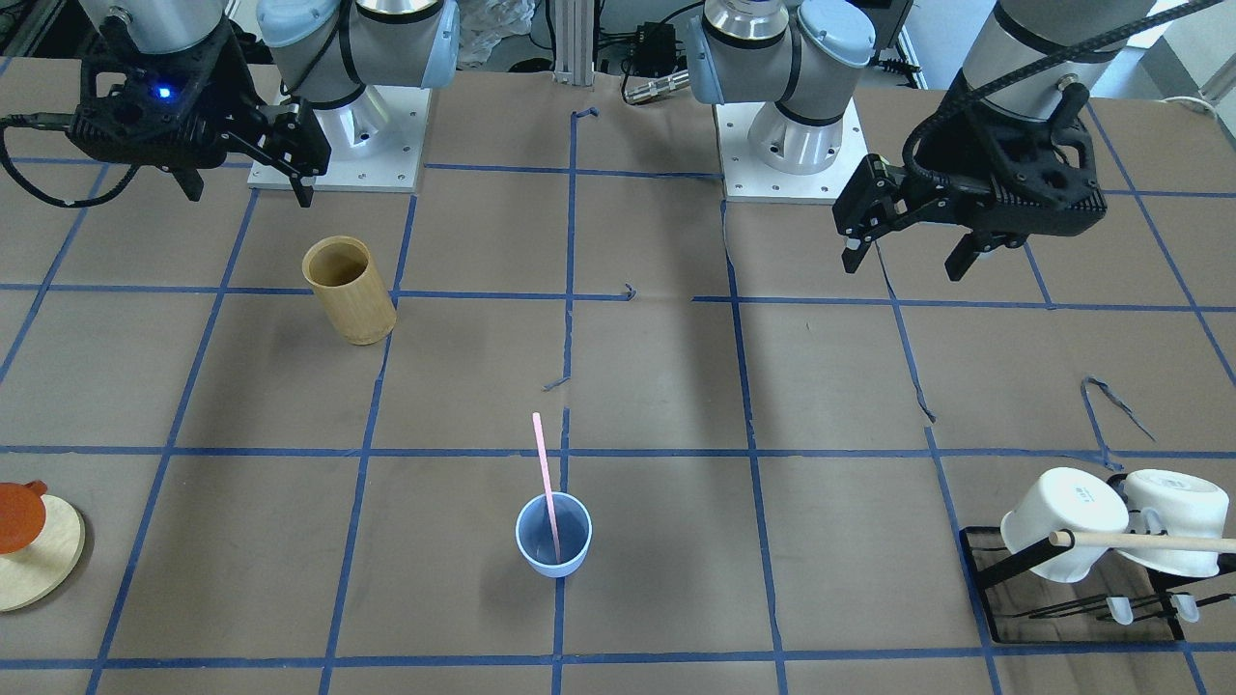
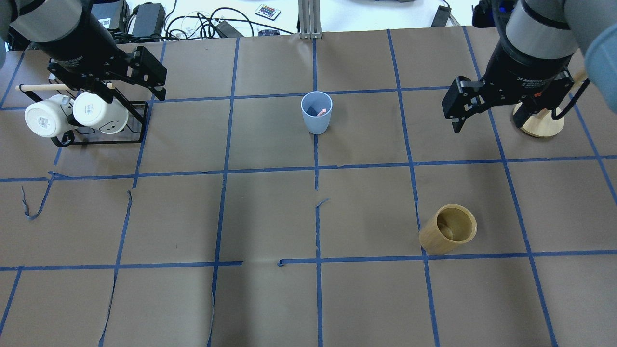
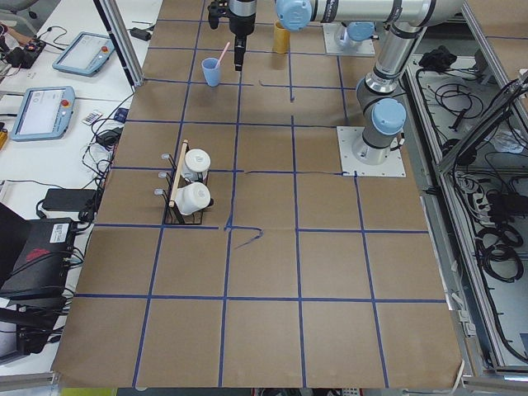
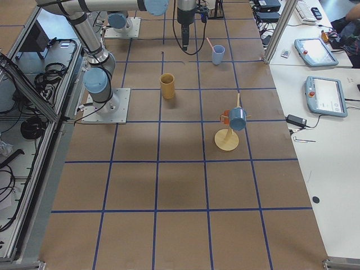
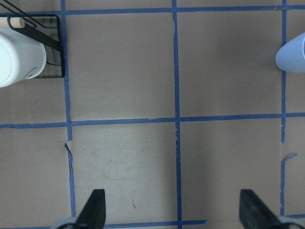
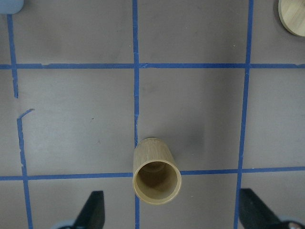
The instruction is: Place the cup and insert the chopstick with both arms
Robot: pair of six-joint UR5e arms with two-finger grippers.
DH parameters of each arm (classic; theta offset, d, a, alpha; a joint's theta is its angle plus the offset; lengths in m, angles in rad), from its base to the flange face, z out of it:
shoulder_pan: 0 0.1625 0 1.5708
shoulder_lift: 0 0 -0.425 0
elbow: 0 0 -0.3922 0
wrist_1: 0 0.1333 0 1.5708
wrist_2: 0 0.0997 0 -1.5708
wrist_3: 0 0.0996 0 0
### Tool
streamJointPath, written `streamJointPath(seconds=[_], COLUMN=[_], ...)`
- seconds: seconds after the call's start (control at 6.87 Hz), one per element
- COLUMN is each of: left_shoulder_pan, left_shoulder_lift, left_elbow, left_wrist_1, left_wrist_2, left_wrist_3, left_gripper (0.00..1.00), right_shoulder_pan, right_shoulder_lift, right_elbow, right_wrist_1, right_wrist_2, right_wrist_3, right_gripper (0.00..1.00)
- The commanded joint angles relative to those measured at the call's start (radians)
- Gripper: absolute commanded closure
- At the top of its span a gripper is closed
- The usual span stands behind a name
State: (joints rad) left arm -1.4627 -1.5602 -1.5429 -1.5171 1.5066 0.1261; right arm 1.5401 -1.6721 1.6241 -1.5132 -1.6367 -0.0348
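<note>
The light blue cup (image 1: pixel 553 536) stands upright on the table's far centre line, also in the overhead view (image 2: pixel 316 113). The pale pink chopstick (image 1: pixel 544 473) stands in it, leaning on the rim, and its tip shows inside the cup from above (image 2: pixel 322 112). My left gripper (image 2: pixel 130 91) hangs open and empty above bare table, nearer to me than the mug rack, well away from the cup; its wrist view shows the cup's edge (image 5: pixel 291 55) at the far right. My right gripper (image 2: pixel 487 123) hangs open and empty near the bamboo cylinder.
A tan bamboo cylinder (image 2: pixel 448 235) stands upright under my right wrist camera (image 6: pixel 156 177). A black rack (image 2: pixel 137 137) holds two white mugs (image 2: pixel 48 118) and a wooden rod. A round wooden stand (image 2: pixel 539 126) is at the far right.
</note>
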Motion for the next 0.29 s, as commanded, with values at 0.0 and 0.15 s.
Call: streamJointPath(seconds=[0.0, 0.15], left_shoulder_pan=[-0.002, -0.004], left_shoulder_lift=[-0.006, 0.006], left_elbow=[0.003, 0.001], left_wrist_1=[0.0, -0.001], left_wrist_2=[-0.011, 0.0], left_wrist_3=[-0.006, -0.006], left_gripper=[0.0, 0.0], right_shoulder_pan=[0.0, 0.0], right_shoulder_lift=[0.0, 0.0], right_elbow=[0.002, 0.002], right_wrist_1=[-0.001, 0.001], right_wrist_2=[0.001, 0.003], right_wrist_3=[0.001, 0.001], right_gripper=[0.0, 0.0])
